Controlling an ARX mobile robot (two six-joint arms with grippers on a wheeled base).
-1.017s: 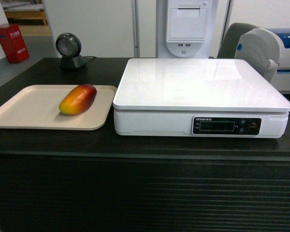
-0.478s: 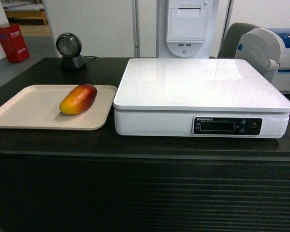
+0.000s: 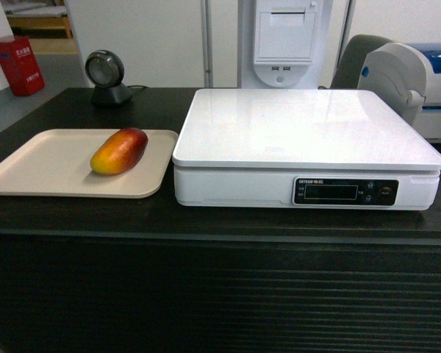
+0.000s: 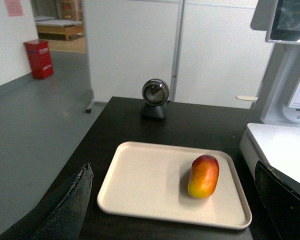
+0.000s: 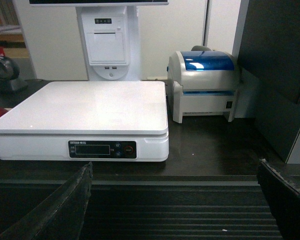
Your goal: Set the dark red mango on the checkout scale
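Mango (image 3: 119,150), red fading to orange-yellow, lies on tray (image 3: 37,165); both hands (image 4: 175,210) (image 5: 175,210) spread wide.

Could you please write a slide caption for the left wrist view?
Dark red mango lying on a beige tray beside the white scale, framed by the open left claw.

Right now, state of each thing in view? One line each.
dark red mango: lying on its side on the tray, not gripped.
beige tray: flat on the checkout, holds only the mango.
scale: top bare, display dark.
left gripper: open, holding nothing.
right gripper: open, holding nothing.
checkout: bears tray and scale.
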